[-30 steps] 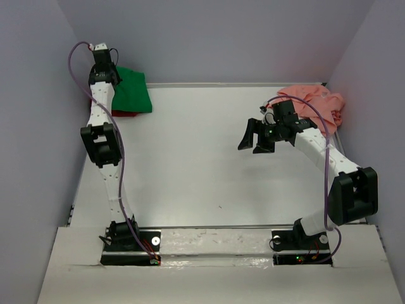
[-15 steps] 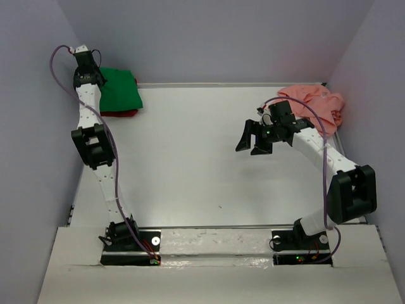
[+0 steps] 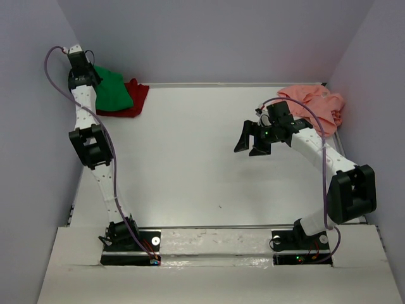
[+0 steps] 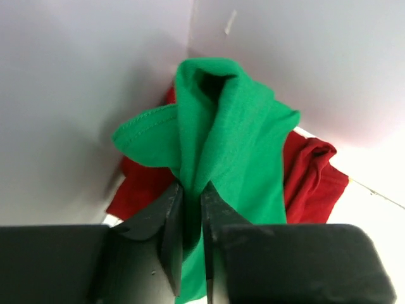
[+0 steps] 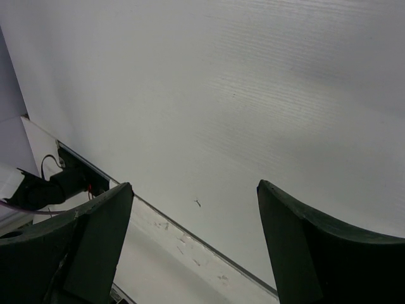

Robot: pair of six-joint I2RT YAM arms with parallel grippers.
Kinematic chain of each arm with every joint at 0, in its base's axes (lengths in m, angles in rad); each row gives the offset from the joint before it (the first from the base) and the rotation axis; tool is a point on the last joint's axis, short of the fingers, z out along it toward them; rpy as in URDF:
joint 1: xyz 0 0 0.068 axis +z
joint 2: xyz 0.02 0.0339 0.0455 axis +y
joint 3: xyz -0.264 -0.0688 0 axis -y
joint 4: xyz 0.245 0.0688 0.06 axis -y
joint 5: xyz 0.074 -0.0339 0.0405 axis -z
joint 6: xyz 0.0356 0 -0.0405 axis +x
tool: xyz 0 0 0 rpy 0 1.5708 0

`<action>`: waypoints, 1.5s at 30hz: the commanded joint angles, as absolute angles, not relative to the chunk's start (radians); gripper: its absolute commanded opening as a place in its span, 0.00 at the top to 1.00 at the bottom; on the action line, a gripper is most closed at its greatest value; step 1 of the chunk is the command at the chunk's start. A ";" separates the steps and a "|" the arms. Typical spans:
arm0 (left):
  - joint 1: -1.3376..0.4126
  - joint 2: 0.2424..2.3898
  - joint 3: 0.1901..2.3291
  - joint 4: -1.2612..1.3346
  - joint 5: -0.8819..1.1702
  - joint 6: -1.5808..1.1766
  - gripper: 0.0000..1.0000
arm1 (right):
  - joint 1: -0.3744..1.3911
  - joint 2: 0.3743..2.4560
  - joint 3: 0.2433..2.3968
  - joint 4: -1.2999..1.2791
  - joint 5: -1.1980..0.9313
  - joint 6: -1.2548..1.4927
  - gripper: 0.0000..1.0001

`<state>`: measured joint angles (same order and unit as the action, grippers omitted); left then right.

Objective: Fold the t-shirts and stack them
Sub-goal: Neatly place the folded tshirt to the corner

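Cloth fills the left wrist view: the left gripper point(image 4: 192, 190) is clamped on a fold of the green t-shirt point(image 4: 234, 133), its two fingers pressed nearly together with the fabric bunched between them. From the grip the shirt runs out in a gathered ridge toward the far left corner of the table point(image 3: 190, 171), close to the walls. The dark red t-shirt point(image 3: 135, 100) lies on the table under the green one, and in the overhead view it shows mostly to its right. The right gripper point(image 3: 250, 140) hangs over the bare right half of the table with its fingers spread wide apart and nothing between them. The pink t-shirt point(image 3: 314, 105) sits in a crumpled heap in the far right corner, just behind the right arm and apart from its gripper.
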<state>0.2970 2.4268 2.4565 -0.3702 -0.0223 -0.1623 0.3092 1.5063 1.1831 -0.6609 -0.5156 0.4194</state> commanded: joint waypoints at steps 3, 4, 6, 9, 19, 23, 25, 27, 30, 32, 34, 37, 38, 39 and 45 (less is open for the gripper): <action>0.293 2.465 2.496 -0.294 0.043 -0.179 0.34 | 0.318 1.506 1.221 -0.658 -0.517 0.425 0.15; 0.293 2.468 2.497 -0.301 0.028 -0.181 0.01 | 0.318 1.508 1.221 -0.658 -0.518 0.425 0.15; 0.291 2.473 2.499 -0.310 0.020 -0.184 0.01 | 0.318 1.513 1.221 -0.658 -0.522 0.425 0.15; 0.291 2.458 2.497 -0.313 0.011 -0.195 0.01 | 0.318 1.519 1.221 -0.657 -0.525 0.423 0.15; 0.264 2.338 2.430 -0.316 0.020 -0.203 0.01 | 0.327 1.548 1.241 -0.623 -0.541 0.428 0.15; 0.226 2.300 2.436 -0.350 -0.168 -0.189 0.01 | 0.327 1.545 1.232 -0.612 -0.549 0.430 0.15; 0.198 2.264 2.427 -0.350 -0.231 -0.183 0.01 | 0.327 1.540 1.226 -0.611 -0.548 0.426 0.15; 0.170 2.235 2.381 -0.322 -0.261 -0.176 0.01 | 0.327 1.536 1.223 -0.609 -0.548 0.425 0.15; 0.132 2.227 2.367 -0.304 -0.261 -0.166 0.09 | 0.327 1.539 1.227 -0.609 -0.552 0.420 0.15; 0.114 2.259 2.381 -0.316 -0.267 -0.157 0.17 | 0.327 1.543 1.233 -0.611 -0.555 0.420 0.15; 0.092 2.299 2.399 -0.346 -0.273 -0.153 0.25 | 0.327 1.546 1.236 -0.611 -0.560 0.419 0.15; 0.081 2.338 2.421 -0.367 -0.302 -0.153 0.39 | 0.327 1.546 1.243 -0.615 -0.565 0.420 0.15; 0.077 2.354 2.425 -0.370 -0.330 -0.156 0.41 | 0.327 1.546 1.247 -0.618 -0.565 0.422 0.15; 0.075 2.362 2.425 -0.371 -0.343 -0.156 0.41 | 0.327 1.546 1.252 -0.621 -0.565 0.422 0.15; 0.071 2.424 2.448 -0.390 -0.406 -0.149 0.42 | 0.327 1.548 1.291 -0.678 -0.557 0.414 0.15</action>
<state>0.0639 2.4184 2.4023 -0.3809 -0.3252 -0.1612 0.3168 1.5513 1.2228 -0.6529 -0.5442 0.4229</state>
